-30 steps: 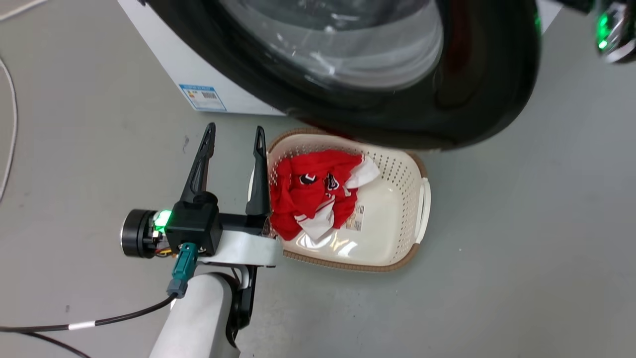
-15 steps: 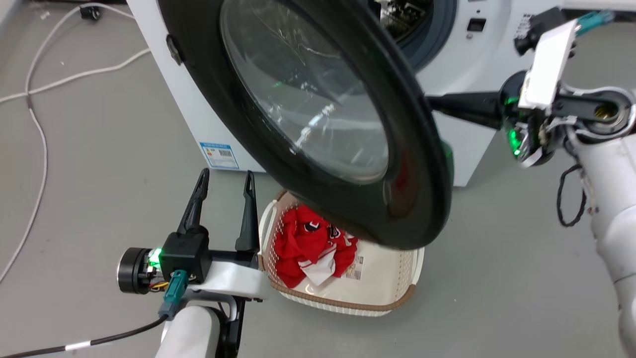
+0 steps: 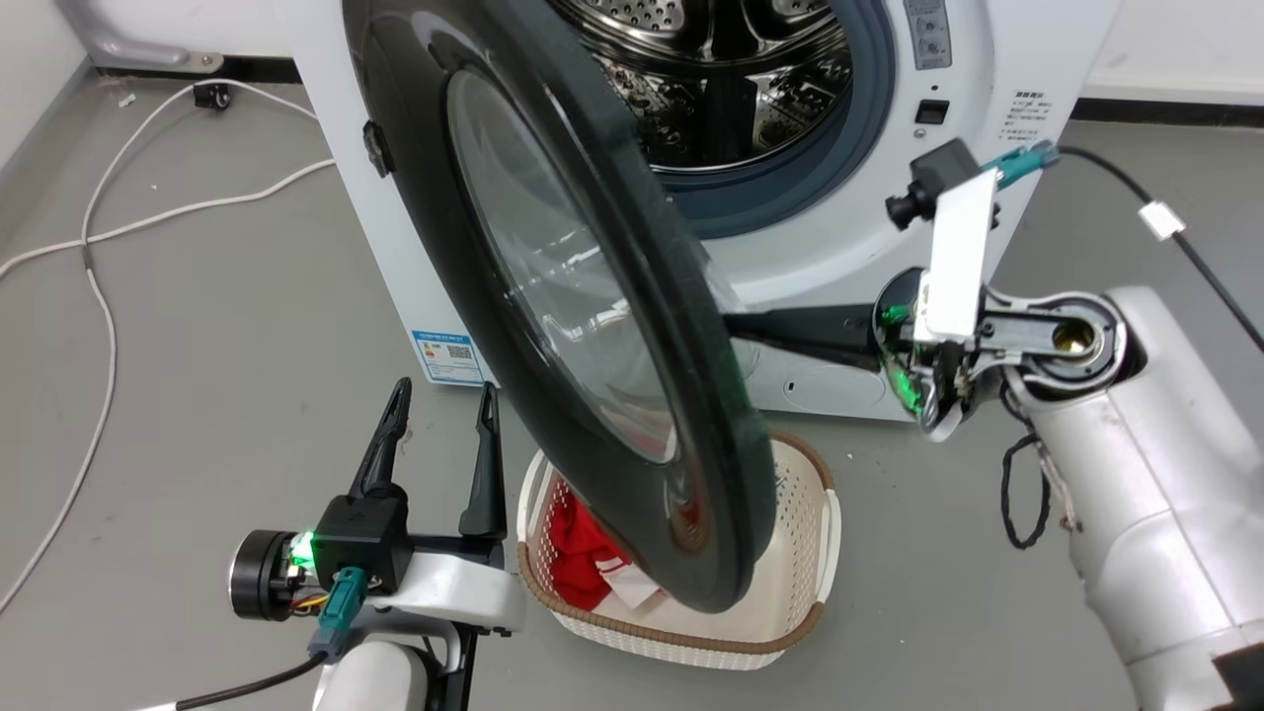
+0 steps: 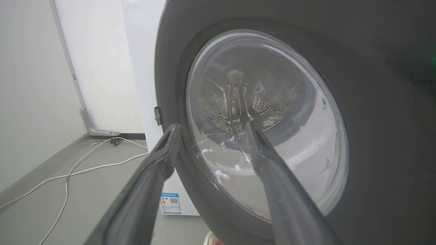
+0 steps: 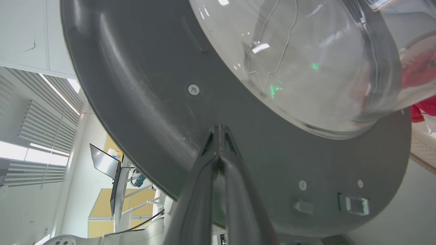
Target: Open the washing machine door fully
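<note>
Black and glossy, the washing machine door [image 3: 592, 326] stands swung well out from the washing machine [image 3: 849, 247], between the two tools. The right tool [image 5: 218, 132] — fingers pressed together, holding nothing — sets its tips against the door's inner face; the left tool [image 3: 444, 390], fingers apart, hovers near the outer face. With the drum [image 3: 711, 89] exposed, I judge it roughly half done — the rest of the swing, away from the right tool, is left.

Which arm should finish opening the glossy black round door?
Right. The right gripper, fingers shut, points at the inner face of the glossy black round washing machine door, behind it to push outward. The left gripper hangs open on its outer side, badly placed for pushing.
</note>
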